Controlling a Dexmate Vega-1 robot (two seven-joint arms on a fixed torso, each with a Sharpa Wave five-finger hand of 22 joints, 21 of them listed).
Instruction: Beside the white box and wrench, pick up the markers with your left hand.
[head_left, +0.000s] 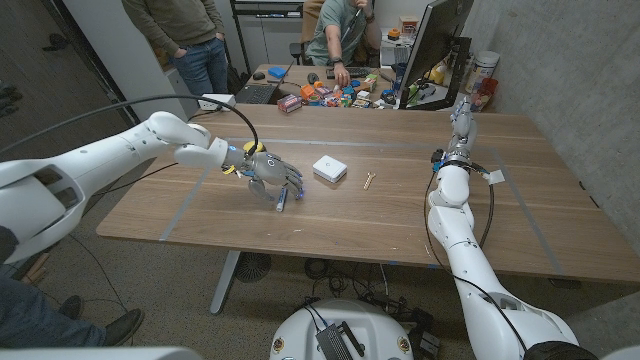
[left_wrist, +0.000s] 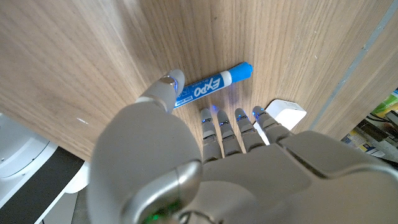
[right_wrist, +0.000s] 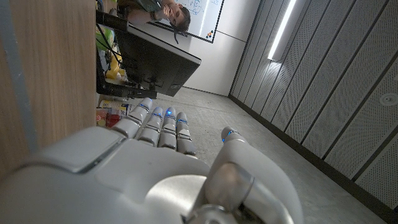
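The blue marker (left_wrist: 211, 84), light, stiff and slick-barrelled, lay on the bench (head_left: 400, 215) left of centre in the head view, best pinched mid-barrel; the left robot hand (head_left: 272, 177) hovered over it, fingers apart.

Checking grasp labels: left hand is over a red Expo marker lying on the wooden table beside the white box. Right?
Not quite: the marker is blue, not red, as the left wrist view shows. The left hand is over the blue Expo marker lying on the wooden table beside the white box.
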